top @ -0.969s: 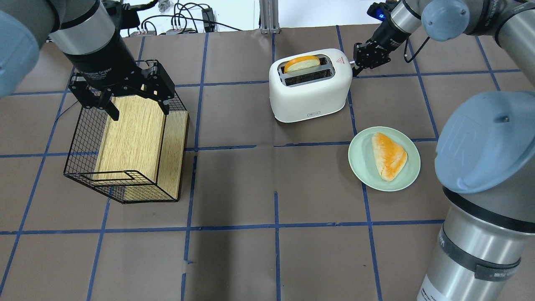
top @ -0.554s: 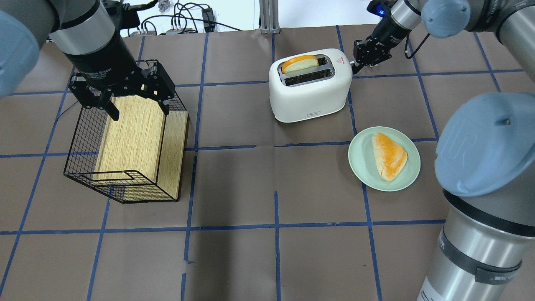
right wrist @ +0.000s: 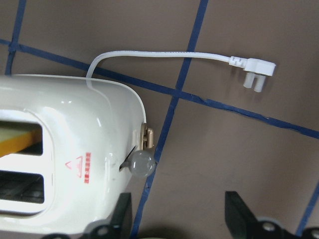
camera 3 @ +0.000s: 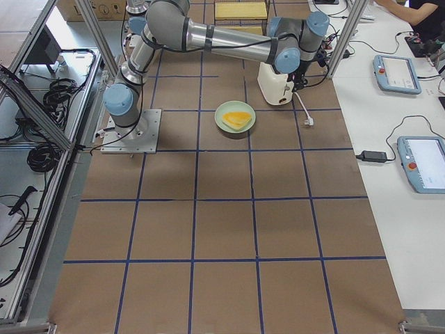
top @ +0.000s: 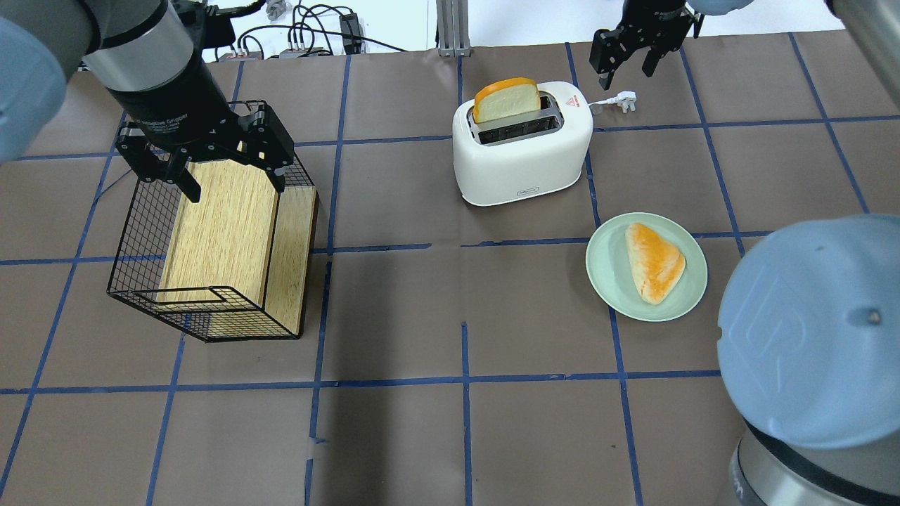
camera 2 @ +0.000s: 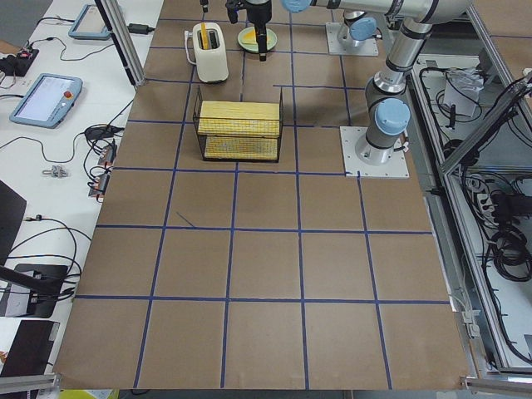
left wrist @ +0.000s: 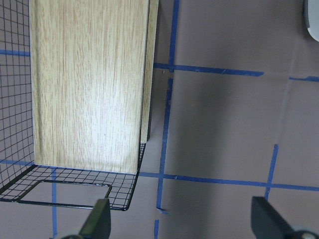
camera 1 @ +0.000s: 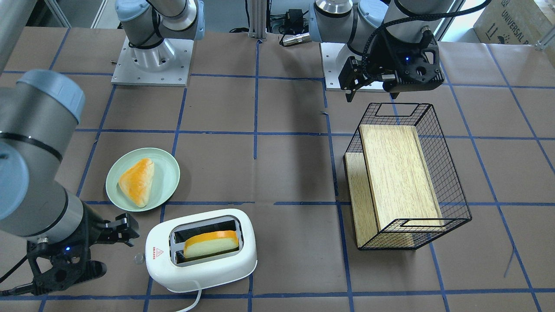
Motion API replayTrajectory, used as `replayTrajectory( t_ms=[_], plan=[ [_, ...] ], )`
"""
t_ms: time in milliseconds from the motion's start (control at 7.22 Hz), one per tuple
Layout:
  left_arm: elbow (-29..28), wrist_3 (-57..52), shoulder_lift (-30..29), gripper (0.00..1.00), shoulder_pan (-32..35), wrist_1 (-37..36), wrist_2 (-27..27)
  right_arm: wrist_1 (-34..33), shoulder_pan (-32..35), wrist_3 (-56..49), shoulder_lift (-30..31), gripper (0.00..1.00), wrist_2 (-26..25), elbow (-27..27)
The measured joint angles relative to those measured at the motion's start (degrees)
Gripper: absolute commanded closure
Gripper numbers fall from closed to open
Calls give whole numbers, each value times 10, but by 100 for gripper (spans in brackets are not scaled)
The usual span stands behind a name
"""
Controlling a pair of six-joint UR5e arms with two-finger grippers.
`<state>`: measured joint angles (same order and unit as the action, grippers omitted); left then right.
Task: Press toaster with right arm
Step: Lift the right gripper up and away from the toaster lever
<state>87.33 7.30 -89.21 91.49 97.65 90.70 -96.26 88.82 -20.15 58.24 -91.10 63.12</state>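
The white toaster (top: 522,151) stands at the table's far middle, with a slice of bread (top: 506,98) standing tall out of its far slot. My right gripper (top: 626,67) is open and empty, raised above and beyond the toaster's right end, apart from it. In the right wrist view the toaster (right wrist: 65,144) fills the left side. Its round lever knob (right wrist: 141,163) sits just ahead of my open right gripper (right wrist: 179,219). My left gripper (top: 232,179) is open and empty over the wire basket (top: 211,309).
A green plate (top: 601,274) with a pastry (top: 655,261) lies in front of the toaster, to its right. The toaster's white cord and plug (top: 622,100) lie on the table under my right gripper. The basket holds a wooden box (top: 225,225).
My right gripper has lifted up and back, away from the toaster's right end. The bread slice now stands higher out of the slot. The left arm has not moved.
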Motion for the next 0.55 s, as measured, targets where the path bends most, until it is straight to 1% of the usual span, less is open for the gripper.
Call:
replayTrajectory(
  t_ms=[138, 277, 415, 554],
  plan=[
    [0, 0, 0, 0, 0, 0, 0, 4, 11, 1, 21, 0, -15, 5],
    [0, 0, 0, 0, 0, 0, 0, 16, 18, 8, 45, 0, -19, 17],
    [0, 0, 0, 0, 0, 0, 0, 28, 22, 20, 76, 0, -18, 43],
    [0, 0, 0, 0, 0, 0, 0, 33, 23, 27, 114, 0, -17, 83]
  ],
)
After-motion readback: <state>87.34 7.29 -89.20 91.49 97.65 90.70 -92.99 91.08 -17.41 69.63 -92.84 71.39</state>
